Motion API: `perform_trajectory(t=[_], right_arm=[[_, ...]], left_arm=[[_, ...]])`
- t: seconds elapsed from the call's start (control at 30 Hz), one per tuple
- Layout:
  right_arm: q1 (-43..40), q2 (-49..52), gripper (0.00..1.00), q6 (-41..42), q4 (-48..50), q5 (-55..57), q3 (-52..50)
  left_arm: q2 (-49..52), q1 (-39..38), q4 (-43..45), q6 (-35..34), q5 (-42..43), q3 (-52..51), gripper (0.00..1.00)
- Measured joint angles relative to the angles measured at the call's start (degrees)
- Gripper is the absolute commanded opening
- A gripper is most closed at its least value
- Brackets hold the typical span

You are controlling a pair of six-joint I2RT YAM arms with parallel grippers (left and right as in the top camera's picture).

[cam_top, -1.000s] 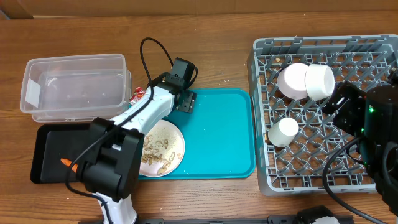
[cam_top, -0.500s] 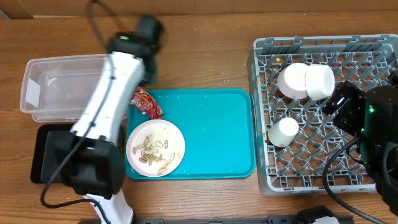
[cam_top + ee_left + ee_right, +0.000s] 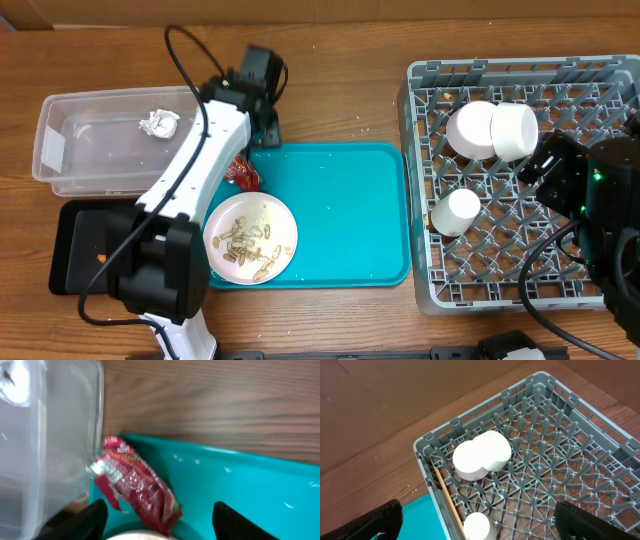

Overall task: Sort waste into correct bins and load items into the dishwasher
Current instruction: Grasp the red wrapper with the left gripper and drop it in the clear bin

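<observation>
The big grey dish rack (image 3: 520, 66) on the right of the desk is hard and heavy. It holds the two white bowls (image 3: 490, 130), the small cup (image 3: 455, 212) and the chopsticks (image 3: 445, 495), so you can leave it be. Your right pincer (image 3: 480, 522) hangs over it, wide open, with nothing in it. On the teal tray (image 3: 350, 210) the white plate (image 3: 290, 235) is stiff and could break. The food scraps (image 3: 245, 245) on it are loose and would slide off if you tip it. I think its bare rim is the best place to take it. The thing nearest your left arm is smaller: the red wrapper (image 3: 137, 482). It looks very light, thin and crinkly. It will squash and may slip, so I would pinch it across its fat middle, not by a loose end. It lies in the tray's far left corner, with its top end right against the clear tub (image 3: 60, 130), where the white tissue (image 3: 158, 124) sits. Your left pincer (image 3: 159, 510) is just above it, wide open and holding nothing. The wrapper lies between the two fingers, nearer the one on the tub side.
</observation>
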Motion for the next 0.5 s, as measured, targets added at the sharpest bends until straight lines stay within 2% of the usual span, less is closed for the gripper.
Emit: perform_trajectory(t=[0.07,0.17,0.23,0.3,0.5], right_arm=[[0.0,0.0,1.0,0.0,0.0,0.0,0.0],[0.0,0.0,1.0,0.0,0.0,0.0,0.0],[0.0,0.0,1.0,0.0,0.0,0.0,0.0],[0.0,0.0,1.0,0.0,0.0,0.0,0.0],[0.0,0.0,1.0,0.0,0.0,0.0,0.0]], left_arm=[[0.3,0.3,5.1,-1.8,-1.2,-7.3,0.62],[0.3,0.4,9.6,-2.9,-1.7,-12.2,0.6],[0.3,0.4,13.4,-3.1,-1.8,-15.0,0.54],[0.3,0.4,16.3,-3.1,-1.7,-17.0,0.42],[0.3,0.4,18.8,-3.5,-1.3,-19.1,0.46]])
